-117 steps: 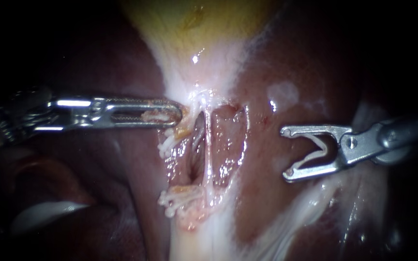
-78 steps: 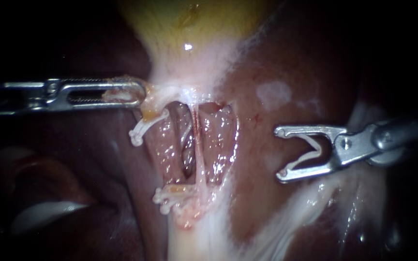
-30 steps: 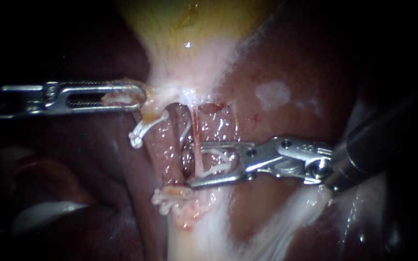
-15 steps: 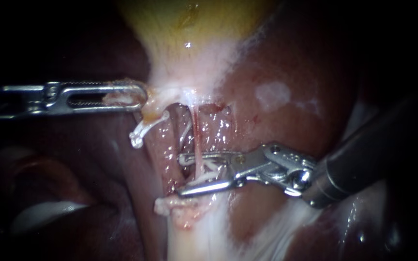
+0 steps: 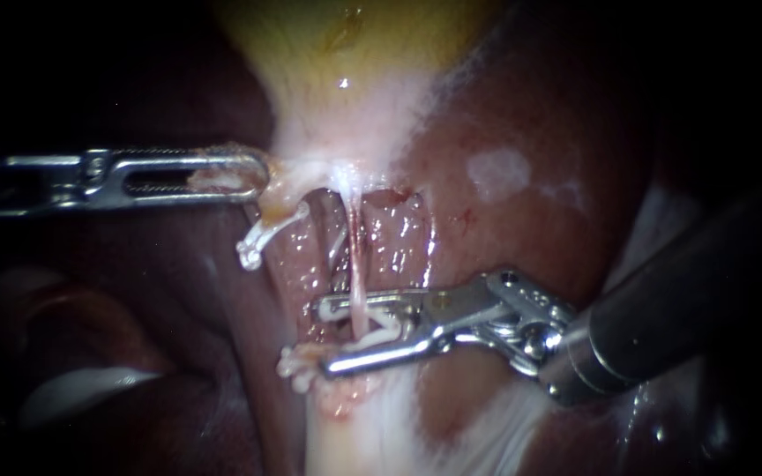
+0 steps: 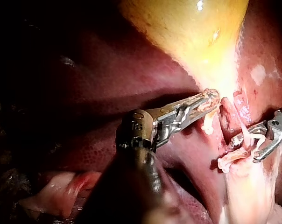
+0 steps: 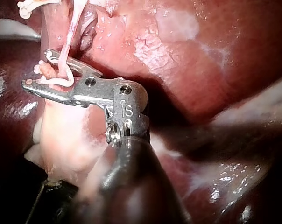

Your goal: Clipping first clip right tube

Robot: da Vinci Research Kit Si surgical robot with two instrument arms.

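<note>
As shown by the endoscope, the right tube [image 5: 357, 264] is straddled by the right instrument [image 5: 322, 338], its half-closed jaws pressed onto a white clip [image 5: 385, 332]. From the left wrist, gallbladder tissue [image 6: 223, 87] is seen pinched by the jaws of the left instrument [image 6: 212, 98]; from the right wrist, the clip is seen round the tube.

Gallbladder [image 5: 346, 53]: yellow-green, fading to whitish at neck. Liver [image 5: 522, 115]: dark red-brown, glossy, one pale whitish patch. Right tube [image 5: 356, 260]: pale pink, faint red streak. Held clip [image 5: 381, 333]: white. Right instrument [image 5: 322, 338]: silver jaws, dark grey shaft. Left instrument [image 5: 253, 172]: silver, slotted jaw with fine tooth pattern. Upper clip [image 5: 256, 242], lower clip [image 5: 295, 363]: white. Tissue band [image 5: 346, 436]: cream-white.
</note>
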